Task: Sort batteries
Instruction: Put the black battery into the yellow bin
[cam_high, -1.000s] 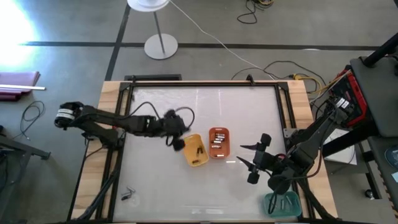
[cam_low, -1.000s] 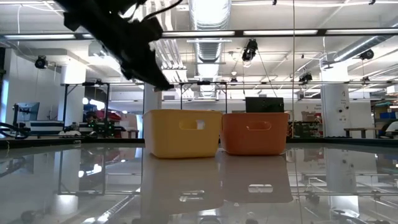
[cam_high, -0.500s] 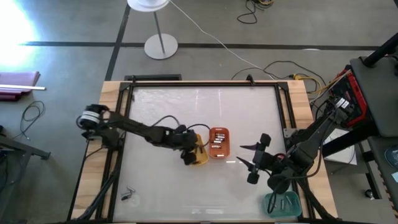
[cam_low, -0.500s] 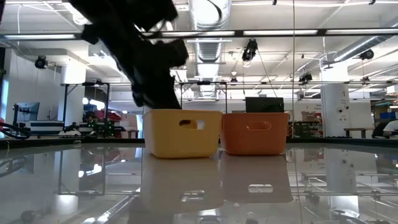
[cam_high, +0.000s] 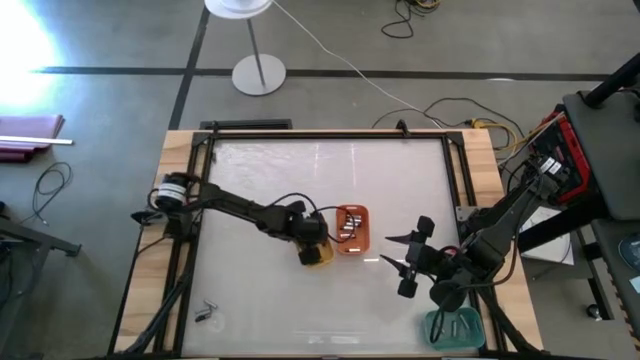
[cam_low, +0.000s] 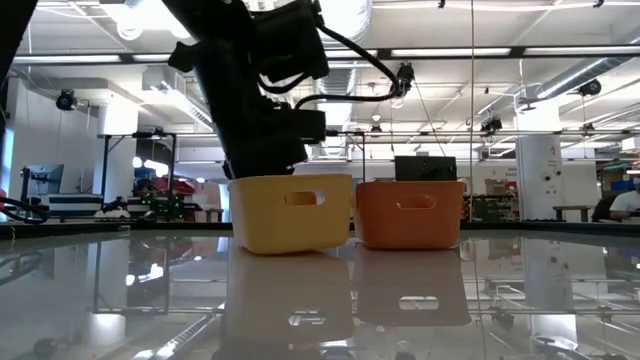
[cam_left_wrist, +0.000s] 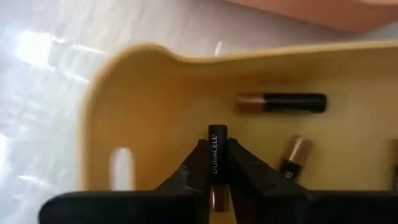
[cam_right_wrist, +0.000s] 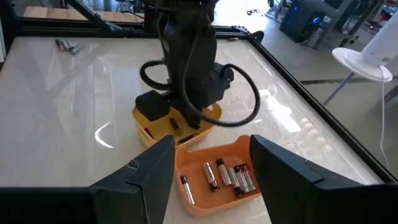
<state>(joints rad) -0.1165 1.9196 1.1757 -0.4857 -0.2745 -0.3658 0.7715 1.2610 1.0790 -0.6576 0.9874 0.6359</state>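
The yellow tray (cam_high: 322, 256) and the orange tray (cam_high: 351, 228) stand side by side at mid-table. My left gripper (cam_high: 310, 240) hangs over the yellow tray, shut on a black battery (cam_left_wrist: 217, 149). Three more batteries (cam_left_wrist: 283, 103) (cam_left_wrist: 292, 155) lie on the yellow tray's floor (cam_left_wrist: 155, 112). Several batteries (cam_right_wrist: 227, 175) lie in the orange tray (cam_right_wrist: 205, 199). Loose batteries (cam_high: 207, 313) lie near the table's near left corner. My right gripper (cam_high: 405, 262) waits open to the right of the trays, touching nothing. My left gripper pinches the black battery by its sides (cam_left_wrist: 217, 163) between its two fingers (cam_left_wrist: 244, 167). The battery lies along the fingers, its dark end (cam_left_wrist: 217, 131) sticking out past the fingertips. The fingers come from above, pointing down into the yellow tray. The battery's copper rear end shows between the fingers.
A teal tray (cam_high: 455, 327) stands at the table's near right corner, beside my right arm. In the low view the left arm (cam_low: 262, 90) rises behind the yellow tray (cam_low: 292, 212), with the orange tray (cam_low: 410, 212) on its right. Bare white tabletop (cam_high: 250, 290) lies near the front left.
My left gripper has swung toward the table's right edge and come down over the yellow tray, staying shut. My right arm has kept still.
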